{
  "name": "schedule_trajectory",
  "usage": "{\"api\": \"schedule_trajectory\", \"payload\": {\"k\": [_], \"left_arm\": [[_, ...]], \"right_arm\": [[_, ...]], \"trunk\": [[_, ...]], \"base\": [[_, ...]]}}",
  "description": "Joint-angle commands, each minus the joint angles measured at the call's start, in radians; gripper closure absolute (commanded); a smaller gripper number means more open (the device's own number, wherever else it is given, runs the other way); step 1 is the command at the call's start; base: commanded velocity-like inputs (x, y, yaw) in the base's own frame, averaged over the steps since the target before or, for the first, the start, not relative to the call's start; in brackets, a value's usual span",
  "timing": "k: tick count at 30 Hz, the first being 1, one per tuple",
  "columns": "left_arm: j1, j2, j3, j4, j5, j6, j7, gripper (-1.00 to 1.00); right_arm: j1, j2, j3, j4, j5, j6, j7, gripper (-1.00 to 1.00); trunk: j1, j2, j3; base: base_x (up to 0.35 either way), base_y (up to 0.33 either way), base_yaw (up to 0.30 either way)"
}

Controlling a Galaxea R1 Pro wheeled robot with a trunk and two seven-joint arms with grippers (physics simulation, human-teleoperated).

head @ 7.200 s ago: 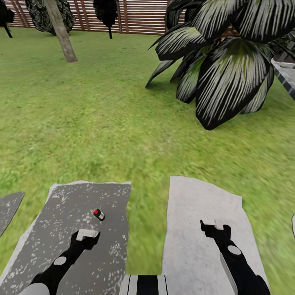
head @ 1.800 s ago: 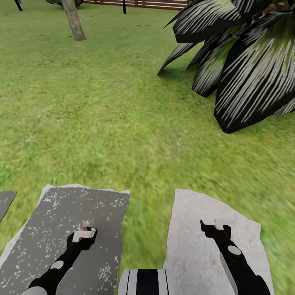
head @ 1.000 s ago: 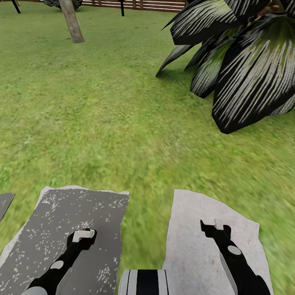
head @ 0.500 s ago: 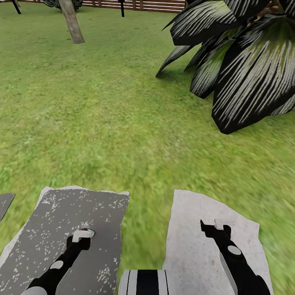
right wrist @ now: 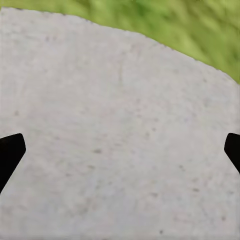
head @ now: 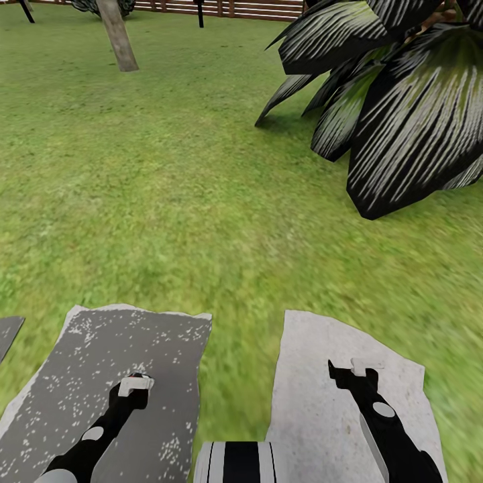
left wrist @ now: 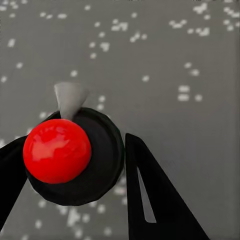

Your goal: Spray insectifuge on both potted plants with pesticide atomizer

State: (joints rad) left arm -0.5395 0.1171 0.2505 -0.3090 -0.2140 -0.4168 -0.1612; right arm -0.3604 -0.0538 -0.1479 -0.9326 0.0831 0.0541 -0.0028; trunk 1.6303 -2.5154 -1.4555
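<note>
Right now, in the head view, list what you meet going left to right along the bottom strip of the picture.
Left gripper over the dark speckled slab → grass strip → pale stone slab → right gripper.

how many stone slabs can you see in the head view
3: a dark speckled slab under the left gripper, a pale slab under the right gripper, and a dark corner at the left edge.

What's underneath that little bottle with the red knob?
The bottle stands on a dark grey speckled slab, between the left end effector's fingers. Seen from above, its top hides its body and base.
</note>
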Motion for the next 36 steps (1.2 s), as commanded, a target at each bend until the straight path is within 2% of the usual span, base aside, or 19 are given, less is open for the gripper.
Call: {"api": "schedule_trajectory", "payload": {"k": [1,4,18,33,36], "left_arm": [[-0.001,0.000,0.009,0.001,-0.008,-0.004,-0.006,1.00],[-0.001,-0.001,0.008,0.001,-0.009,-0.004,-0.006,1.00],[0.000,-0.005,0.007,0.000,-0.010,-0.002,-0.006,1.00],[0.000,-0.001,0.009,-0.001,-0.009,-0.002,-0.006,1.00],[0.012,0.003,0.010,0.001,-0.011,-0.002,-0.006,1.00]], "right_arm": [[0.000,0.000,0.000,-0.002,0.009,0.006,0.000,-1.00],[0.000,0.000,-0.001,-0.003,0.008,0.006,0.000,-1.00],[0.000,-0.001,0.001,0.001,0.010,0.001,0.001,-1.00],[0.000,-0.003,0.000,0.005,0.012,-0.001,-0.001,-1.00],[0.000,-0.004,0.001,0.007,0.015,-0.022,0.000,-1.00]], "trunk": [[0.000,0.000,-0.001],[0.000,0.000,-0.001],[-0.006,0.003,0.054],[-0.013,0.007,0.134],[-0.015,0.007,0.151]], "base": [[0.000,0.000,0.000],[0.000,0.000,0.000],[0.000,0.000,0.000],[0.000,0.000,0.000],[0.000,0.000,0.000]]}}
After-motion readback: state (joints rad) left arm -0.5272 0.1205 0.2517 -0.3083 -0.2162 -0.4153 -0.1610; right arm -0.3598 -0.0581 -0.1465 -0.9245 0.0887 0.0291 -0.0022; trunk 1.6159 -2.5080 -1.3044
